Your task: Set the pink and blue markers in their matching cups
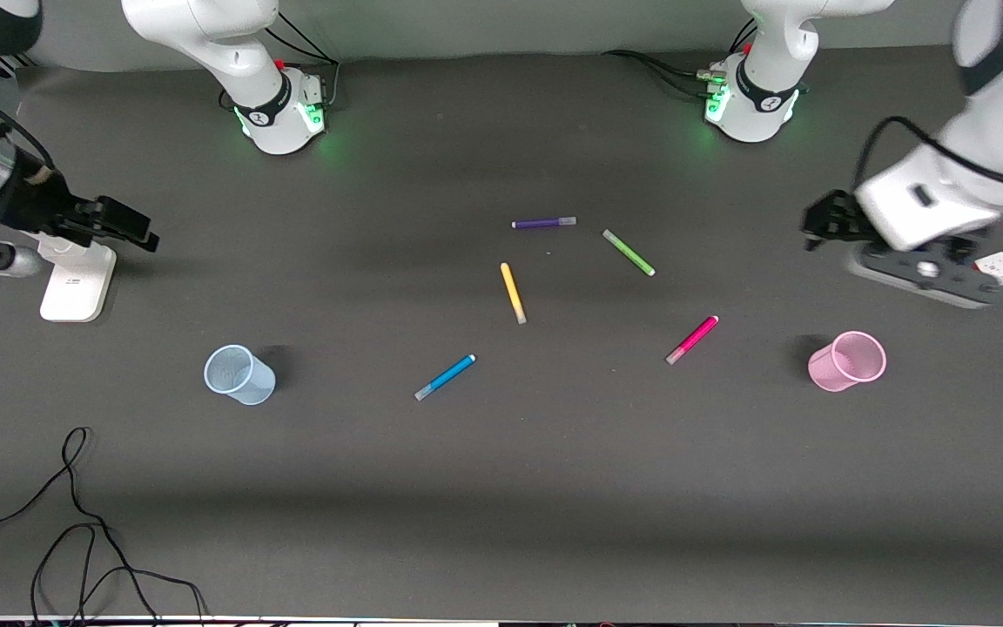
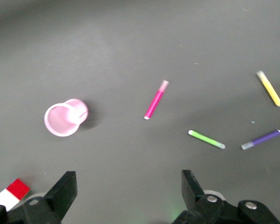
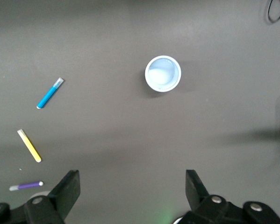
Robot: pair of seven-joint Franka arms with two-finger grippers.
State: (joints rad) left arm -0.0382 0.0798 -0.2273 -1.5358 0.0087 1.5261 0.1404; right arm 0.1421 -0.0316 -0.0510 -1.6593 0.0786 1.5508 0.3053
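The pink marker (image 1: 691, 340) lies on the table beside the upright pink cup (image 1: 848, 360). The blue marker (image 1: 445, 377) lies near the table's middle, and the pale blue cup (image 1: 238, 374) stands upright toward the right arm's end. My left gripper (image 1: 817, 221) is open and empty in the air at the left arm's end. The left wrist view shows the gripper (image 2: 129, 186), the pink marker (image 2: 156, 99) and the pink cup (image 2: 65, 117). My right gripper (image 1: 127, 225) is open and empty at the right arm's end. The right wrist view shows the gripper (image 3: 132, 186), the blue marker (image 3: 50, 94) and the blue cup (image 3: 162, 73).
A purple marker (image 1: 543, 223), a green marker (image 1: 629, 252) and a yellow marker (image 1: 513, 293) lie farther from the front camera than the task markers. A white stand (image 1: 77, 279) sits at the right arm's end. A black cable (image 1: 75, 522) loops near the front edge.
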